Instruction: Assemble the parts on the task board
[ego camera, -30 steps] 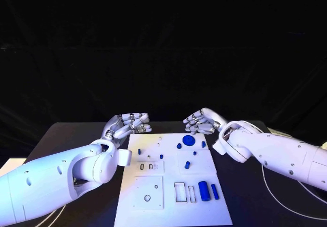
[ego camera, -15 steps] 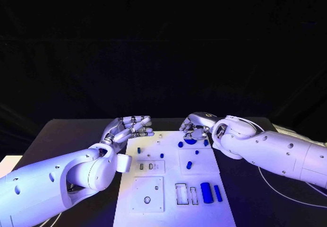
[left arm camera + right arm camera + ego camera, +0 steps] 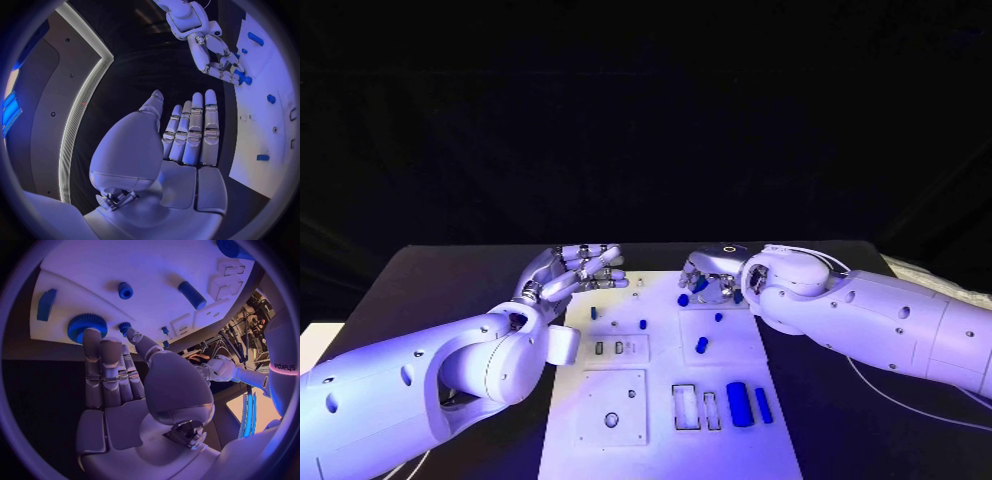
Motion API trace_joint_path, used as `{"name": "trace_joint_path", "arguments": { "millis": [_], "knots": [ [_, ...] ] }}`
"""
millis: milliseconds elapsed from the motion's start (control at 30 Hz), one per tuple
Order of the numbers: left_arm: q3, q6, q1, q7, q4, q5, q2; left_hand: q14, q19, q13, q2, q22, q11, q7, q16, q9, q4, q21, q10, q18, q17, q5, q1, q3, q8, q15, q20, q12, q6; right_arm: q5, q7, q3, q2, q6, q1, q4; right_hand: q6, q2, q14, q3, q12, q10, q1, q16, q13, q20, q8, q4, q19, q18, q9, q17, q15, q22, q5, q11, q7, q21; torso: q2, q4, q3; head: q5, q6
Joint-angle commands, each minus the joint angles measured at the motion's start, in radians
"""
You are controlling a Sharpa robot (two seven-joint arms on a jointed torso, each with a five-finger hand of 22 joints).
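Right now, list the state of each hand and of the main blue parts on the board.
left hand: open, fingers apart, holding nothing, at the board's far left corner.
right hand: fingertips on the blue round knob.
blue cylinder: lying flat.
task board: flat on the table.

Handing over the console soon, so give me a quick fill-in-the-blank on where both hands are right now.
1. The right hand has its fingertips on the round blue ____ near the far edge of the task board.
2. The left hand holds ____.
3. The left hand hovers with its fingers ____, beside the board's far left corner.

Missing words: gear; nothing; apart
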Motion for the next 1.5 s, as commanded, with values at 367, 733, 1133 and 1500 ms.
{"name": "trace_joint_path", "arguments": {
  "millis": [367, 733, 1133, 1500],
  "knots": [
    [0.001, 0.018, 0.002, 0.000, 0.003, -0.001, 0.001, -0.001, 0.006, -0.002, 0.005, -0.001, 0.002, 0.006, -0.004, -0.001, -0.008, 0.004, 0.001, 0.009, 0.002, -0.002, -0.008, 0.000, -0.007, 0.006, 0.000, -0.004, -0.001, -0.054, -0.011, 0.000, 0.017, 0.063, 0.001, -0.008, 0.011, -0.002, 0.018, 0.008, -0.003, -0.003, -0.003, 0.040, 0.001, 0.003, -0.002, 0.010, 0.011, -0.010, 0.001, 0.037, 0.001, 0.034, -0.008, 0.000, -0.003, 0.033, 0.006, 0.0039, -0.0001, 0.004, -0.009],
    [0.001, 0.020, 0.002, -0.005, 0.003, -0.001, 0.002, 0.000, 0.007, -0.002, 0.005, -0.001, 0.003, 0.007, -0.005, -0.001, -0.009, 0.003, 0.000, 0.009, 0.003, -0.002, -0.009, -0.001, -0.008, 0.006, 0.000, -0.005, -0.002, -0.055, -0.013, 0.000, 0.031, 0.074, 0.001, -0.021, 0.028, 0.019, 0.020, 0.023, 0.001, 0.013, -0.005, 0.098, 0.002, 0.004, 0.002, 0.029, 0.025, -0.017, 0.003, 0.099, -0.001, 0.086, -0.010, -0.003, -0.005, 0.075, 0.013, 0.0047, -0.0018, 0.007, -0.016],
    [0.001, 0.020, 0.002, -0.007, -0.003, -0.001, 0.005, 0.001, 0.008, -0.002, 0.005, -0.001, 0.004, 0.008, -0.006, -0.001, -0.011, 0.003, -0.001, 0.009, 0.005, -0.002, -0.009, -0.002, -0.010, 0.006, 0.000, -0.007, -0.003, -0.066, -0.015, -0.001, 0.043, 0.059, 0.000, -0.036, 0.059, 0.032, 0.022, 0.043, 0.002, 0.040, -0.009, 0.153, 0.002, 0.001, 0.008, 0.053, 0.042, -0.024, 0.006, 0.153, -0.005, 0.140, -0.020, -0.009, -0.010, 0.119, 0.020, 0.0098, -0.0025, 0.005, -0.024],
    [0.001, 0.023, 0.003, -0.009, -0.010, -0.001, 0.011, 0.003, 0.010, -0.002, 0.006, -0.001, 0.004, 0.009, -0.006, -0.001, -0.013, 0.002, -0.002, 0.009, 0.006, -0.002, -0.009, -0.002, -0.011, 0.006, 0.000, -0.009, -0.003, -0.026, -0.011, 0.000, 0.030, -0.107, -0.002, -0.017, 0.095, 0.047, 0.024, 0.071, 0.005, 0.083, 0.002, 0.206, 0.004, -0.006, 0.016, 0.076, 0.068, -0.034, 0.014, 0.206, -0.013, 0.205, -0.061, -0.021, -0.021, 0.169, 0.021, 0.0101, -0.0021, 0.000, -0.028]
  ]
}}
